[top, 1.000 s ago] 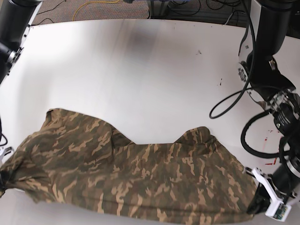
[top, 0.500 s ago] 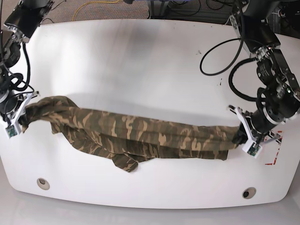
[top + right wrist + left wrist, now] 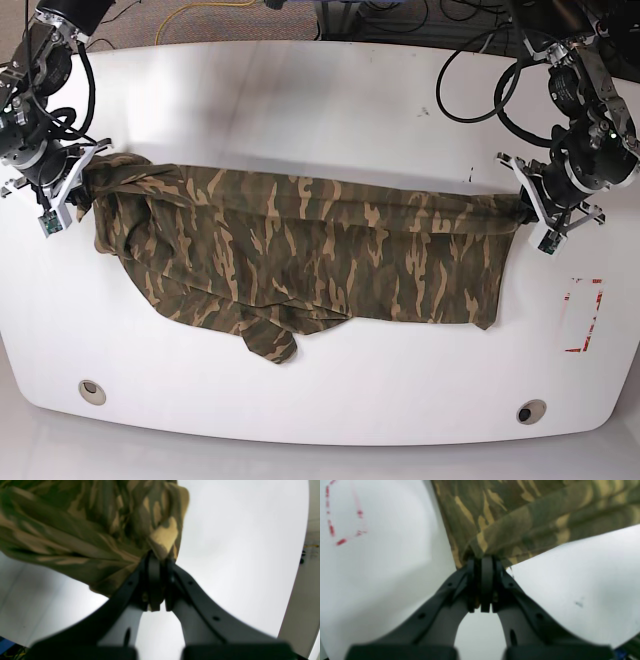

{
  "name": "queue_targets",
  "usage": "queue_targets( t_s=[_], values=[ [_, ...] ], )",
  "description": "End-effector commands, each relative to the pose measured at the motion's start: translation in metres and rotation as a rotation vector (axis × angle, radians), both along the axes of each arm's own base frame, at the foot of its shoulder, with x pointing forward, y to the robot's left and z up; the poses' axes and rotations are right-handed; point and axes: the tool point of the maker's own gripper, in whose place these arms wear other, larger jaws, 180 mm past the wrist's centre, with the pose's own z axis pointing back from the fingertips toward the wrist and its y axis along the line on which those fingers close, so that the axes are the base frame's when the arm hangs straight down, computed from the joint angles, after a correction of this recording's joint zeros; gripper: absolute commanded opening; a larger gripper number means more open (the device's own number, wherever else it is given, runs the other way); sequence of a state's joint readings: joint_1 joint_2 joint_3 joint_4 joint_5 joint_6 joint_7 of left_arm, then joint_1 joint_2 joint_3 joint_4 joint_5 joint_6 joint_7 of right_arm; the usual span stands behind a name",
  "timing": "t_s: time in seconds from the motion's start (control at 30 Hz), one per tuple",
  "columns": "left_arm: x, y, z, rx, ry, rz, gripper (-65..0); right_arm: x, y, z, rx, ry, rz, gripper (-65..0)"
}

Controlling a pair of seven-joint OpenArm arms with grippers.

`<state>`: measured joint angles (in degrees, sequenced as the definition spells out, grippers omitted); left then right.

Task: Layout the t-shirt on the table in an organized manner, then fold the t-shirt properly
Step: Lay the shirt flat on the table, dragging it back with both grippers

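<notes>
The camouflage t-shirt (image 3: 300,250) hangs stretched between both arms across the middle of the white table (image 3: 300,110). Its lower part, with one sleeve (image 3: 270,340), rests on the tabletop. My left gripper (image 3: 524,210), on the right side of the base view, is shut on the shirt's right corner; the wrist view shows that left gripper (image 3: 482,561) pinching the cloth (image 3: 520,517). Over at the base view's left edge, my right gripper (image 3: 82,190) is shut on the other corner. Bunched fabric (image 3: 87,530) sits in my right gripper (image 3: 156,556) in its own view.
A red-and-white tape mark (image 3: 582,315) lies on the table's right side, near the left arm. Two grommet holes sit near the front edge, one at left (image 3: 92,390) and one at right (image 3: 530,411). Cables (image 3: 480,90) trail from the left arm over the back right.
Both grippers have carried the shirt away from the front edge toward the table's middle and lowered it, and the cloth is still stretched out between them.
</notes>
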<state>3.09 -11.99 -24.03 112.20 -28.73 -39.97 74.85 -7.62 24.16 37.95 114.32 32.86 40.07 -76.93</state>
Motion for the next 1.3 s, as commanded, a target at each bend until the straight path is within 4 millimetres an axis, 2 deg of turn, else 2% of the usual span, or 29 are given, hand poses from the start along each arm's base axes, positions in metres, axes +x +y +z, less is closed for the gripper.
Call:
queue_targets(
  t_s=[0.0,0.13,0.23,0.4,0.57,0.73,0.93,1.1,1.27],
  values=[
    [-0.008,0.012,0.001,0.043,0.004,0.003,-65.0,-0.004,-0.008,0.005,-0.036,-0.003,-0.004,-65.0],
    [-0.035,0.014,-0.021,0.046,0.089,0.005,-65.0,-0.022,-0.004,-0.012,-0.019,0.055,-0.007,-65.0],
    [-0.064,0.02,-0.039,0.051,0.168,0.021,-65.0,-0.039,0.004,-0.029,0.011,0.109,-0.013,-65.0],
    [-0.104,0.031,-0.058,0.058,0.268,0.058,-65.0,-0.063,0.011,-0.047,0.038,0.177,-0.021,-65.0],
    [-0.125,0.033,-0.067,0.06,0.321,0.065,-65.0,-0.078,0.017,-0.059,0.061,0.217,-0.027,-65.0],
    [-0.12,0.043,-0.061,0.072,0.3,0.09,-65.0,-0.077,0.017,-0.057,0.056,0.214,-0.024,-65.0],
    [-0.082,0.07,-0.031,0.134,0.207,0.138,-65.0,-0.058,0.01,-0.043,0.028,0.162,-0.016,-65.0],
    [-0.066,0.08,-0.016,0.169,0.181,0.152,-65.0,-0.053,0.003,-0.035,-0.002,0.152,-0.006,-65.0],
    [-0.077,0.086,-0.021,0.184,0.212,0.159,-65.0,-0.06,0.0,-0.038,-0.009,0.175,-0.008,-65.0]
  ],
)
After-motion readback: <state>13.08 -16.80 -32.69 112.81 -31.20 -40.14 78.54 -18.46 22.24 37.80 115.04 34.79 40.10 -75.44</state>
